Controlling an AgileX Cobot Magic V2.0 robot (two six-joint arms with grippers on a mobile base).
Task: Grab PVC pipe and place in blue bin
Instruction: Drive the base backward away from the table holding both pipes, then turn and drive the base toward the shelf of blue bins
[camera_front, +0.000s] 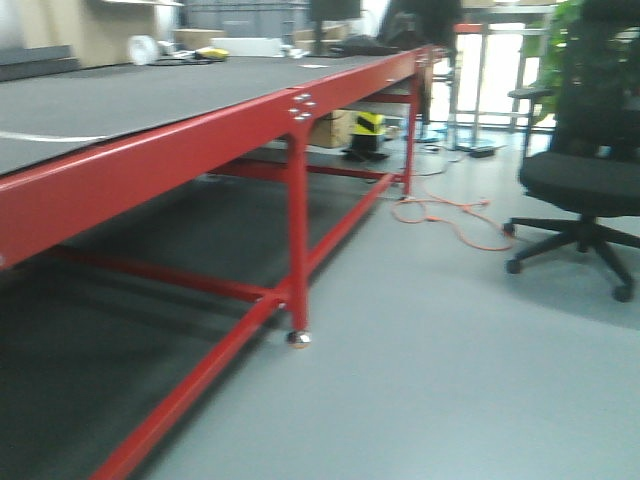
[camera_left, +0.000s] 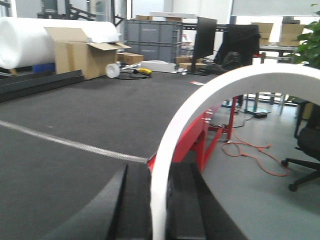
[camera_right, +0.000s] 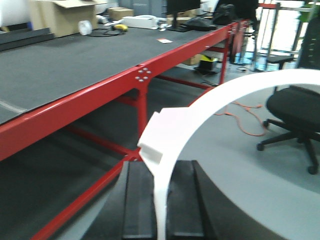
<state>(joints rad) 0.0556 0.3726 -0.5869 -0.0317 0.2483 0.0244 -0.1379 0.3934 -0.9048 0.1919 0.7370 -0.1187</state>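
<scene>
— On the counter (camera_front: 150, 100), is the pipe lying anywhere within reach?

— No view is showing it. The front view is taking in a red-framed counter with a dark top running away to the left. A chair (camera_front: 585, 175) and an orange cable (camera_front: 450, 215) are sitting on the floor to the right. No pipe and no bin are appearing, so I cannot tell which way the pipe is lying, how its long axis is running, or which arm is nearer.

— What are the end effectors doing?

— The left end effector (camera_left: 157, 172) is hanging over the counter top, near its red edge. The right end effector (camera_right: 160, 170) is hanging beside the counter, over the floor. Each wrist view is showing only two dark fingers at the bottom, with a white arc (camera_left: 210, 90) sweeping up between them. I cannot tell whether that arc is being held or belongs to the rig, nor how far either end effector is opening.

— Is one view adding anything?

— The left wrist view is showing more of the counter's far end: a box (camera_left: 82, 57), a white roll (camera_left: 30, 37) and grey crates (camera_left: 150, 37). A blue shape (camera_left: 42, 67) is peeking out under the roll, too small to call a bin. By my judgement, the robot is needing to find the pipe before reaching.
</scene>
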